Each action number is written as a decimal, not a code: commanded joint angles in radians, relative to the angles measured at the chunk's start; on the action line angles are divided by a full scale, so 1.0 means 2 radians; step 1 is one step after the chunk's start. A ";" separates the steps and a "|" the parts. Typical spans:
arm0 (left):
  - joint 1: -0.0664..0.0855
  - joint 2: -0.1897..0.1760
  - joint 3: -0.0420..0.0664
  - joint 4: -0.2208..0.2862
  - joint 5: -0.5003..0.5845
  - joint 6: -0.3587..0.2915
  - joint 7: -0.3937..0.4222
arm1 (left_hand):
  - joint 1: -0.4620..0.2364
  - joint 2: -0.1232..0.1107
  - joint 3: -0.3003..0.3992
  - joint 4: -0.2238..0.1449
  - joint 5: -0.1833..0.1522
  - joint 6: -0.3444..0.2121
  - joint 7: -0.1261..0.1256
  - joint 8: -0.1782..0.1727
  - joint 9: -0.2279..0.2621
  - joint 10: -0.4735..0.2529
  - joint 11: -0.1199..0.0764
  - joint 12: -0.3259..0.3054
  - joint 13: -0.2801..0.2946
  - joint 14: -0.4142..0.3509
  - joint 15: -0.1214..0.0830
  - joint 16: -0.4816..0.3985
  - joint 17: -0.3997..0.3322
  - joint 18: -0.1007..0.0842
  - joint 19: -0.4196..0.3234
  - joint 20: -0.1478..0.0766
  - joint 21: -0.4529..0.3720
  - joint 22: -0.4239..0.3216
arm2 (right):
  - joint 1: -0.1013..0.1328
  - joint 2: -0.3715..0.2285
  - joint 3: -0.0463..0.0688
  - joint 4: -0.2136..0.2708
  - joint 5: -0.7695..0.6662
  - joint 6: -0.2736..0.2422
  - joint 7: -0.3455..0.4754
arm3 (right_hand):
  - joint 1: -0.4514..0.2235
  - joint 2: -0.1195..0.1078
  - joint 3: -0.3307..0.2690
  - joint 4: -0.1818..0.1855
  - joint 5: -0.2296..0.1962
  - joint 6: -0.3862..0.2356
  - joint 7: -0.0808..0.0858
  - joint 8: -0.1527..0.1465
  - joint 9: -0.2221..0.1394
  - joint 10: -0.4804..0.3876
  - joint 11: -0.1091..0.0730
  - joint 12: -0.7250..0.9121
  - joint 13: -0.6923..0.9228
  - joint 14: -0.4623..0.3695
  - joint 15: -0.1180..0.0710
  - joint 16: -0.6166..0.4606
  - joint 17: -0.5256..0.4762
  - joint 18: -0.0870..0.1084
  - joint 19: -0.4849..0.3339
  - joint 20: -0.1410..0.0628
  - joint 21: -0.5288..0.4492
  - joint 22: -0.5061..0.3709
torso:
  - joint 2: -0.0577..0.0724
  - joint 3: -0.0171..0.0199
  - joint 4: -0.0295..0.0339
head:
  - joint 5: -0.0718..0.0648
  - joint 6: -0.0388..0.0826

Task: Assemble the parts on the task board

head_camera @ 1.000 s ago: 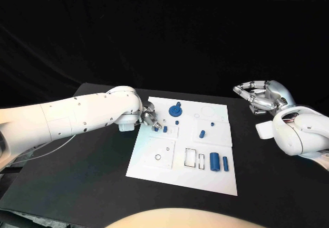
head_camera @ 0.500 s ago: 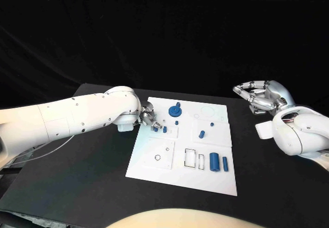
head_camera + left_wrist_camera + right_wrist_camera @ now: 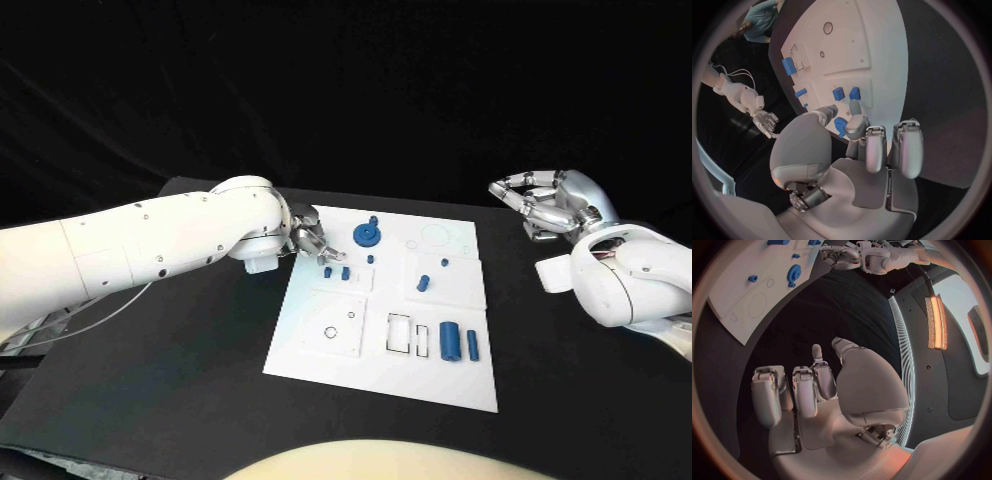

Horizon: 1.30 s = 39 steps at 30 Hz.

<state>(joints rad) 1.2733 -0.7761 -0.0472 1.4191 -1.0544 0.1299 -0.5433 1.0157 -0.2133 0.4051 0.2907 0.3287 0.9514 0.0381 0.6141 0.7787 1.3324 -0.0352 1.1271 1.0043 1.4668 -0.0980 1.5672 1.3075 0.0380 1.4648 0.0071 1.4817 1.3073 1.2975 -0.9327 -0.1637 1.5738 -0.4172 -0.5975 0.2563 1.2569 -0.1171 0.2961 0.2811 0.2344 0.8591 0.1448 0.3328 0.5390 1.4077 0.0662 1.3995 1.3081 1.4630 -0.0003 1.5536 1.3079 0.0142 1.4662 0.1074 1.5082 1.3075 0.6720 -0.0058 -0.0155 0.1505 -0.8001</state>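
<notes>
The white task board lies mid-table. My left hand hovers at the board's far left corner with its fingers loosely apart and nothing in them. Just in front of its fingertips stand two small blue parts side by side. The blue gear sits right beside this hand, and blue shows between thumb and finger in the left wrist view. My right hand hangs off the board's far right corner, fingers curled in on nothing.
More blue parts lie on the board: a small peg, a short piece, a tiny one, a thick cylinder and a thin bar. Empty outlined slots and a ring mark the near half.
My left hand has drawn back only slightly, leaving the small blue part it was touching standing on the board. The right hand has not moved.
</notes>
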 commanded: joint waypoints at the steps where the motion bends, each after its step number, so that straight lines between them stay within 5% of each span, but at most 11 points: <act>1: 0.001 -0.001 0.002 0.005 0.017 -0.063 0.051 | 0.013 0.005 -0.004 0.000 0.002 -0.024 0.007 0.001 0.006 -0.022 0.007 -0.017 -0.023 0.052 0.008 0.002 0.132 0.007 -0.005 0.003 -0.018 0.021 | -0.001 0.000 0.000 -0.001 0.000 0.000 0.006 | 0.001 -0.006 -0.003 0.000 -0.004 -0.004 0.001 0.002 0.000 -0.004 0.000 -0.005 0.033 0.045 -0.002 -0.004 0.095 0.003 0.030 -0.003 -0.005 0.110 | -0.001 0.0003 0.0007 | -0.002 0.002; 3: 0.001 0.000 0.002 0.006 0.019 -0.077 0.069 | 0.020 0.006 -0.004 0.000 0.003 -0.037 0.012 0.000 0.007 -0.040 0.011 -0.034 -0.042 0.049 0.012 -0.003 0.124 0.012 -0.016 0.005 -0.031 0.002 | -0.001 0.000 0.000 -0.001 0.000 0.000 0.006 | 0.001 -0.005 -0.003 0.000 -0.004 -0.004 0.001 0.002 0.000 -0.005 0.000 -0.006 0.031 0.045 -0.002 -0.004 0.094 0.003 0.029 -0.003 -0.007 0.109 | -0.001 0.0003 0.0012 | -0.003 0.003; 4: 0.001 0.001 0.002 0.006 0.020 -0.092 0.088 | 0.037 0.005 -0.002 0.001 0.003 -0.067 0.025 -0.008 0.004 -0.098 0.023 -0.091 -0.107 0.035 0.023 -0.024 0.089 0.021 -0.044 0.013 -0.061 -0.043 | -0.001 0.000 0.000 -0.001 0.000 0.000 0.006 | 0.001 -0.005 -0.003 0.000 -0.004 -0.004 0.001 0.002 0.000 -0.005 0.000 -0.006 0.031 0.045 -0.002 -0.004 0.094 0.003 0.029 -0.003 -0.007 0.109 | -0.001 0.0004 0.0015 | -0.004 0.003; 5: 0.001 0.003 0.001 0.006 0.021 -0.103 0.105 | 0.055 0.006 0.003 -0.004 0.005 -0.083 0.032 -0.014 0.002 -0.129 0.030 -0.116 -0.132 0.020 0.027 -0.044 0.060 0.029 -0.067 0.018 -0.088 -0.081 | -0.001 0.000 0.000 -0.001 0.000 0.000 0.006 | 0.001 -0.005 -0.003 0.000 -0.004 -0.004 0.001 0.002 0.000 -0.008 0.000 -0.009 0.029 0.044 -0.002 -0.005 0.092 0.004 0.028 -0.003 -0.009 0.108 | 0.000 0.0001 0.0015 | -0.004 0.004; 10: -0.005 0.017 -0.006 0.002 0.014 -0.148 0.220 | 0.160 -0.003 0.042 -0.029 0.004 -0.132 0.062 -0.044 -0.027 -0.223 0.059 -0.182 -0.176 -0.097 0.054 -0.179 -0.107 0.070 -0.211 0.044 -0.265 -0.297 | -0.002 0.001 0.000 -0.002 0.000 0.000 0.008 | 0.005 -0.003 -0.003 -0.001 -0.003 -0.007 0.001 0.003 0.000 -0.034 -0.001 -0.038 -0.001 0.038 -0.003 -0.014 0.070 0.010 0.014 -0.004 -0.034 0.093 | 0.001 -0.0006 0.0007 | -0.007 0.008; 11: -0.008 0.019 -0.006 0.001 0.008 -0.152 0.242 | 0.170 -0.006 0.047 -0.032 0.002 -0.135 0.068 -0.049 -0.034 -0.235 0.066 -0.195 -0.187 -0.120 0.060 -0.200 -0.130 0.070 -0.218 0.048 -0.276 -0.303 | -0.003 0.001 0.000 -0.002 0.000 0.001 0.008 | 0.008 -0.003 -0.003 -0.001 -0.001 -0.008 0.001 0.004 0.000 -0.048 -0.001 -0.055 -0.018 0.035 -0.003 -0.019 0.060 0.013 0.007 -0.004 -0.045 0.087 | 0.001 -0.0006 0.0003 | -0.008 0.008; 13: -0.016 0.025 -0.008 -0.003 -0.018 -0.173 0.296 | 0.198 -0.015 0.060 -0.047 0.002 -0.135 0.076 -0.064 -0.052 -0.248 0.072 -0.223 -0.213 -0.166 0.069 -0.242 -0.176 0.070 -0.226 0.056 -0.283 -0.305 | -0.003 0.002 0.000 -0.003 0.000 0.001 0.008 | 0.015 -0.003 -0.001 -0.004 0.002 -0.010 0.000 0.005 0.000 -0.065 -0.002 -0.081 -0.044 0.035 -0.004 -0.021 0.058 0.013 0.006 -0.005 -0.049 0.085 | 0.002 -0.0002 -0.0008 | -0.009 0.009; 19: -0.027 0.040 -0.012 -0.023 -0.091 -0.192 0.347 | 0.212 -0.027 0.066 -0.057 0.000 -0.121 0.070 -0.080 -0.079 -0.239 0.071 -0.248 -0.246 -0.156 0.068 -0.229 -0.177 0.072 -0.221 0.059 -0.270 -0.293 | -0.005 0.002 0.000 -0.007 -0.004 -0.001 0.009 | 0.017 -0.004 0.000 -0.004 0.004 -0.011 0.000 0.006 -0.001 -0.071 -0.002 -0.092 -0.054 0.035 -0.005 -0.022 0.057 0.014 0.005 -0.005 -0.052 0.083 | 0.002 0.0006 -0.0005 | -0.012 0.012; 21: -0.029 0.046 -0.014 -0.030 -0.122 -0.180 0.345 | 0.213 -0.031 0.067 -0.058 0.000 -0.121 0.068 -0.087 -0.089 -0.256 0.072 -0.270 -0.263 -0.163 0.068 -0.238 -0.194 0.071 -0.219 0.059 -0.265 -0.286 | -0.006 0.003 0.000 -0.007 -0.004 -0.001 0.009 | 0.018 -0.003 0.000 -0.003 0.004 -0.011 0.000 0.006 -0.001 -0.072 -0.002 -0.094 -0.056 0.035 -0.005 -0.022 0.057 0.014 0.004 -0.005 -0.053 0.082 | 0.002 0.0008 -0.0007 | -0.014 0.013; 27: -0.032 0.058 -0.017 -0.043 -0.191 -0.156 0.330 | 0.209 -0.032 0.062 -0.057 -0.001 -0.102 0.061 -0.101 -0.118 -0.243 0.069 -0.286 -0.294 -0.082 0.064 -0.154 -0.127 0.049 -0.136 0.057 -0.167 -0.169 | -0.006 0.003 0.000 -0.005 -0.004 -0.001 0.008 | 0.018 -0.003 0.000 -0.003 0.005 -0.011 0.000 0.006 -0.001 -0.072 -0.002 -0.096 -0.058 0.035 -0.005 -0.022 0.057 0.014 0.005 -0.005 -0.053 0.083 | 0.003 0.0001 -0.0015 | -0.012 0.013; 39: -0.033 0.075 -0.019 -0.059 -0.265 -0.136 0.288 | 0.203 -0.037 0.049 -0.055 -0.003 -0.088 0.054 -0.110 -0.140 -0.250 0.070 -0.306 -0.322 -0.068 0.065 -0.132 -0.123 0.043 -0.118 0.057 -0.139 -0.136 | -0.007 0.003 0.000 -0.004 -0.003 -0.001 0.005 | 0.018 -0.004 0.000 -0.002 0.006 -0.014 0.001 0.005 -0.002 -0.076 -0.002 -0.103 -0.065 0.035 -0.004 -0.023 0.057 0.014 0.004 -0.005 -0.055 0.082 | 0.002 0.0001 -0.0005 | -0.014 0.013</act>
<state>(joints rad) 1.2069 -0.6307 -0.0856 1.3047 -1.5072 -0.1785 0.0694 1.4260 -0.2847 0.5098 0.1807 0.3287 0.7688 0.1479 0.4000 0.5026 0.8428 0.1040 0.5214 0.3651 1.3225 0.0323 1.3003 1.0609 0.1363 1.2229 0.1212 1.1992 1.0313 1.2846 -0.9285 -0.1638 1.5643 -0.4172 -0.6024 0.2615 1.2837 -0.1228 0.2962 0.2810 0.2401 0.8367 0.1456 0.3403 0.5369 1.2613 0.0627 1.1976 1.1794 1.4666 -0.0039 1.5150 1.3075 0.0304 1.4663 0.1000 1.4024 1.3079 0.6761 -0.0057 -0.0175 0.1237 -0.7739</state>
